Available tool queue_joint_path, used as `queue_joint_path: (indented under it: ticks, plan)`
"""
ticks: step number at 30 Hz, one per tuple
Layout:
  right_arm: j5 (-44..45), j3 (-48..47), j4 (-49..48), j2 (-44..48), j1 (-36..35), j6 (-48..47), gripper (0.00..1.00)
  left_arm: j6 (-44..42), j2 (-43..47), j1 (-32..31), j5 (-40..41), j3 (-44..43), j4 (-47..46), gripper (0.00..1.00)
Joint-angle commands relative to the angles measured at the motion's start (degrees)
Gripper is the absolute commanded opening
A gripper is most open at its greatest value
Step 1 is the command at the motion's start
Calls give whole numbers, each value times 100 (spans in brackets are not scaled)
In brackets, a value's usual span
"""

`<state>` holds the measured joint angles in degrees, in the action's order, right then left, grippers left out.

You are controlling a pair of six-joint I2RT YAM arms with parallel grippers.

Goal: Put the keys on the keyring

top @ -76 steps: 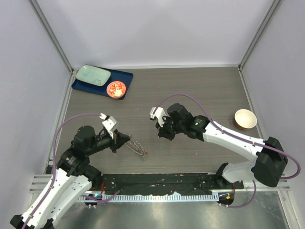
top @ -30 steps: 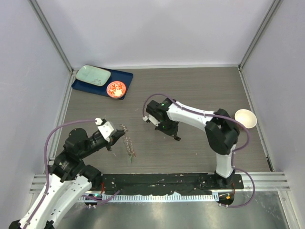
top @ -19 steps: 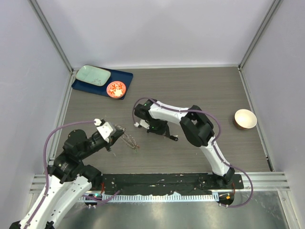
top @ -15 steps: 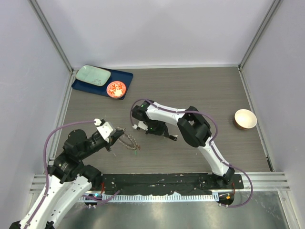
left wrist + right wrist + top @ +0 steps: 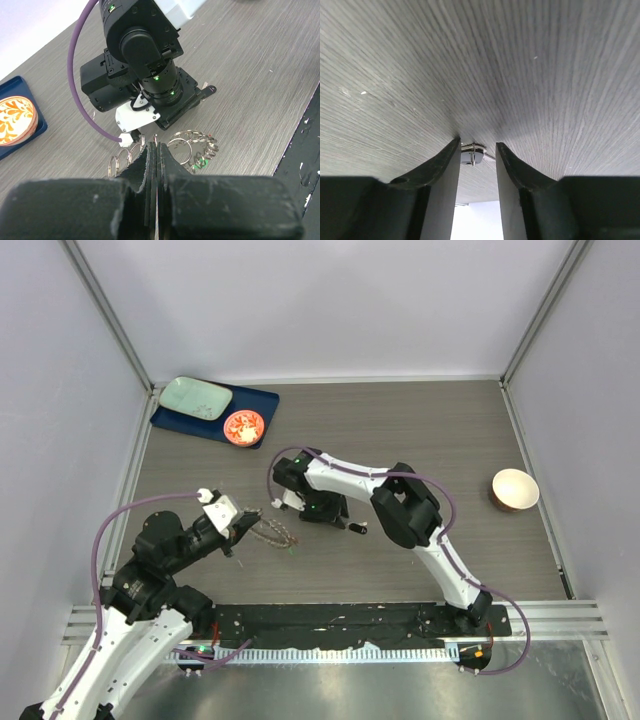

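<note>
Main risk: right gripper (image 5: 477, 146) is nose-down at the table (image 5: 545, 75), right at the black key. Its jaws are only narrowly parted, with a glint of metal between the tips; can't tell if they touch it. Any sideways shove there could knock the key away. The left gripper (image 5: 152, 148) is clamped tight, ring loops poking out either side of its tips, ring well above the table in front of the left arm. Second risk: the black key (image 5: 356, 528) lies loose on the table at the right gripper's fingertips, apart from the ring, so a sweep of that arm could flick it away. The green tag (image 5: 200, 161) sits at the ring's edge; can't tell if it's threaded. Versus 2.5 s ago: right gripper was mid-table, well apart from the ring, and now it's down at the black key. Left has pulled the ring up and in, and I didn't see the black key on the table then.
</note>
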<state>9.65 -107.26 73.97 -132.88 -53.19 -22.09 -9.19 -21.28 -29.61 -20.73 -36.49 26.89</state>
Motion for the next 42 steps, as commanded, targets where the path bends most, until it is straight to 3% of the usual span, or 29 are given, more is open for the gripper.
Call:
queue_joint_path:
  ticks: [1, 6, 11, 17, 21, 24, 32, 42]
  plan:
    - [-165, 29, -435, 762, -42, -112, 43, 58, -17, 25, 25, -25, -316, 0]
    - [-384, 933, -1601, 1851, 10, 63, 47, 49, 27, 25, 60, -16, -316, 0]
    - [-789, 2927, -3325, 3439, 317, 599, 47, 67, 71, 25, 104, 2, -334, 0]
    - [-1352, 5739, -6993, 5277, 739, 1785, 48, 84, 54, 25, 95, 1, -343, 0]
    - [-1229, 7566, -9160, 5975, 757, 2164, 48, 93, 45, 25, 113, -7, -343, 0]
    - [-1132, 8358, -10365, 6168, 757, 2130, 48, 93, 36, 34, 131, 2, -343, 0]
    - [-745, 9039, -11870, 5844, 766, 2156, 41, 93, 1, 34, 166, 10, -352, 0]
    - [-728, 9030, -11995, 5439, 766, 2050, 36, 93, -34, 34, 192, 10, -334, 0]
